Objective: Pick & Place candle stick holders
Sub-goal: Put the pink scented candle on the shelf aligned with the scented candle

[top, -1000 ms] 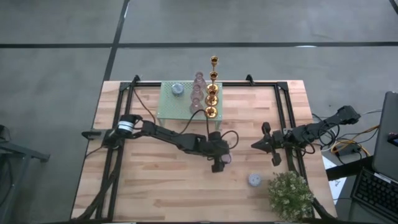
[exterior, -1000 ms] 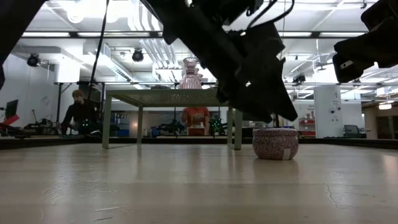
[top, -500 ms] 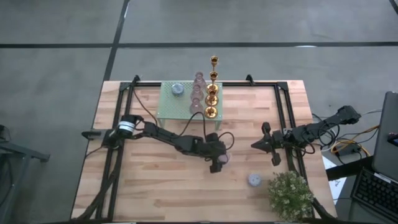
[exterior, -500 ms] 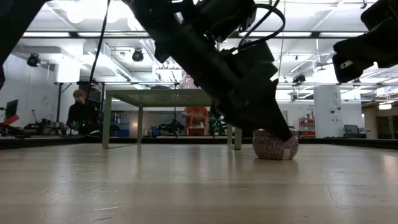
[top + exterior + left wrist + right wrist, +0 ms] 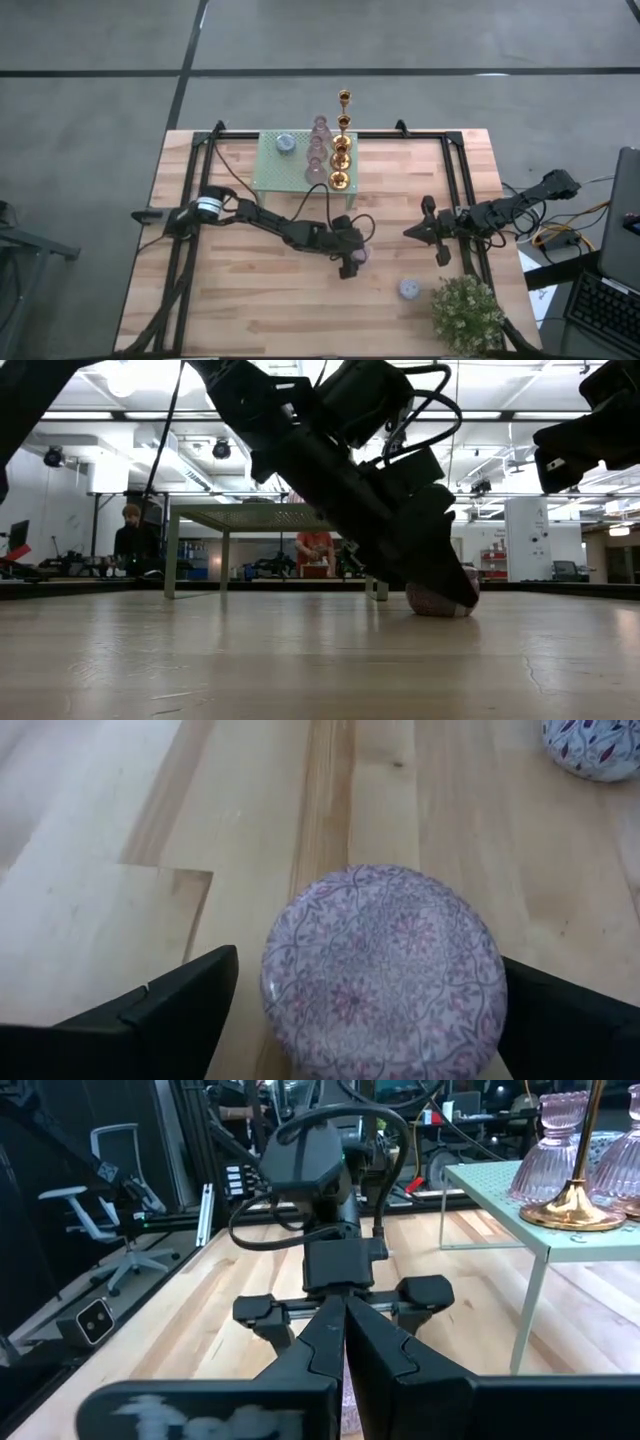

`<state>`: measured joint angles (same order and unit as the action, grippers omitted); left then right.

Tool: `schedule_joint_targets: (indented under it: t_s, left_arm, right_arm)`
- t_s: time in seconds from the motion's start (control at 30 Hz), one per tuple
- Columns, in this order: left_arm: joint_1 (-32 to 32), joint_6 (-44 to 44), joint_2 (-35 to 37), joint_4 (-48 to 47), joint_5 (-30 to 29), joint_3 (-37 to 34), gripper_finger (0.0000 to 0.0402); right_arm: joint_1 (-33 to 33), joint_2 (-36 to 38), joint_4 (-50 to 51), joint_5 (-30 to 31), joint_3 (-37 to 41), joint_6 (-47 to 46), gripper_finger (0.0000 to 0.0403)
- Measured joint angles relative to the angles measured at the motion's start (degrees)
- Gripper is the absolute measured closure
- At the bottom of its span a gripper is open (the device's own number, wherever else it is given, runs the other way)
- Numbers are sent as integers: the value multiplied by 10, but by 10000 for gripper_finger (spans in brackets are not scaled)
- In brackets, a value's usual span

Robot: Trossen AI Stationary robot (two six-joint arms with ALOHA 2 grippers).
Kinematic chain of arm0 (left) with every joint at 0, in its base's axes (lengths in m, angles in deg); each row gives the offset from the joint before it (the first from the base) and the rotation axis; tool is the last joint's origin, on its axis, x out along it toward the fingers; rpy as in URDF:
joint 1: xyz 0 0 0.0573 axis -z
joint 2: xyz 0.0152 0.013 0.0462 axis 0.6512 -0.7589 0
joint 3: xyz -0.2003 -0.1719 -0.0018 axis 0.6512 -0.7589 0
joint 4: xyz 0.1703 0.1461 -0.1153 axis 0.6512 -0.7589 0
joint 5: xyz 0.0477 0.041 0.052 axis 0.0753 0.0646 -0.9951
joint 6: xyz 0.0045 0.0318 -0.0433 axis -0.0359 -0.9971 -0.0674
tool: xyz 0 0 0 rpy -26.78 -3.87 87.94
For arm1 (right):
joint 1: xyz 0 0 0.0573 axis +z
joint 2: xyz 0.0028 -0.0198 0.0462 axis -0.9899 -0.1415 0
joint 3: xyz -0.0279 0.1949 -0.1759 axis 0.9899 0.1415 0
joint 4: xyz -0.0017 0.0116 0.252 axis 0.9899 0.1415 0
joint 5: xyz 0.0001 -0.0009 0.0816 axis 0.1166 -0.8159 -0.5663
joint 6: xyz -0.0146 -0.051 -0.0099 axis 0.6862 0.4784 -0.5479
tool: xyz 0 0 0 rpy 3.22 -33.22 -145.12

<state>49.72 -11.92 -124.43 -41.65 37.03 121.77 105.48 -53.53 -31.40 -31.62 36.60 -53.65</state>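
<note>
A squat pink patterned round holder (image 5: 385, 975) stands on its base on the table at centre right (image 5: 358, 256). My left gripper (image 5: 370, 980) is open and low over it, one finger on each side; a gap shows at one finger (image 5: 185, 1000), and the other (image 5: 570, 1020) is very close. My right gripper (image 5: 412, 232) waits shut above the table's right part. A lilac-blue round holder (image 5: 409, 289) stands near the front. Gold sticks (image 5: 341, 150), pink glass holders (image 5: 318, 150) and a blue round one (image 5: 286, 143) stand on the mint-green rack (image 5: 275, 170).
A bushy potted plant (image 5: 465, 312) stands at the front right corner, close to the lilac-blue holder. The rack stands on legs at the far middle (image 5: 270, 517). A person (image 5: 128, 540) is in the room beyond the table. Bare wood lies at the front left (image 5: 230, 290).
My left gripper has come down over the pink round holder, shifting barely to the left, until its open fingers stand on either side of it near the table. The holder has stayed where it was.
</note>
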Motion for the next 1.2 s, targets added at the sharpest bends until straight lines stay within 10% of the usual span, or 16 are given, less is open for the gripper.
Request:
schedule_joint_targets:
  t_s: [0.4,1.2]
  left_arm:
    - [1,0,1,10,2,4,104]
    - [38,10,69,-78,32,-2,99]
  right_arm:
    - [0,-1,1,0,0,0,394]
    - [0,0,4,0,0,2,394]
